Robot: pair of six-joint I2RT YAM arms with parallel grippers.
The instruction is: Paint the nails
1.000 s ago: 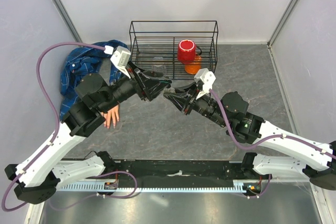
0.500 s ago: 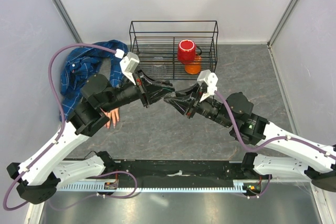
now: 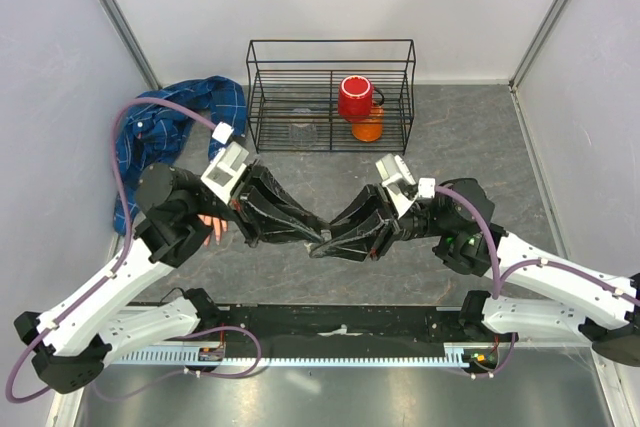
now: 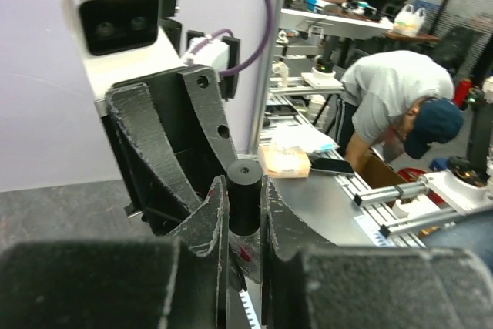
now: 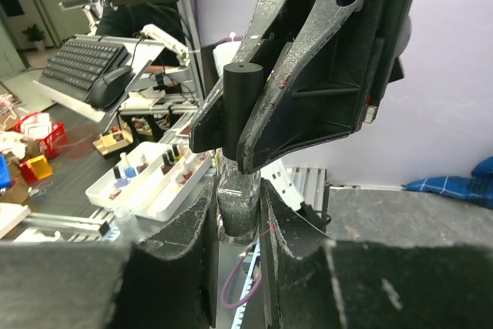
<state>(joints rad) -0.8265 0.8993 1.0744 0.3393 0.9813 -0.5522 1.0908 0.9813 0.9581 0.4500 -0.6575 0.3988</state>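
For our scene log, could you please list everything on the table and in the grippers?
Table: one, grey, under everything.
Wire basket: one, black, back centre.
Cup: one, red, inside the basket, right half.
Orange object: one, in the basket, just in front of the cup; unidentifiable.
Small item: one, greyish, in the basket, left of the cup; too small to tell.
Plaid shirt: one, blue, back left.
Fake hand: one, peach, left side, partly under the left arm.
Bottle: one, small, clear glass, above table centre.
Cap: one, black, atop the bottle.
Left gripper: black, shut on the cap.
Right gripper: black, shut on the bottle.
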